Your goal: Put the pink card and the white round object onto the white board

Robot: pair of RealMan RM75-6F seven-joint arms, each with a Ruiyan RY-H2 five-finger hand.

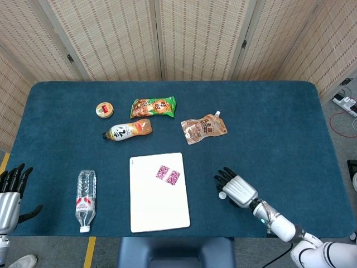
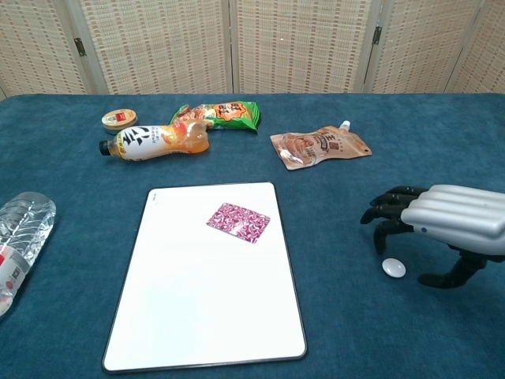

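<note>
Blue-clothed table (image 1: 268, 128): hovering right hand (image 2: 442, 223), fingers apart and empty, over white round object (image 2: 394, 268) right of white board (image 2: 207, 308); pinching next.

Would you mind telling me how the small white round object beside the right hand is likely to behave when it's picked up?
The white round object looks small and low, so probably light and hard to pinch off the blue cloth. Its smooth, rounded top suggests it may slip or skid if the right hand nudges it.
</note>
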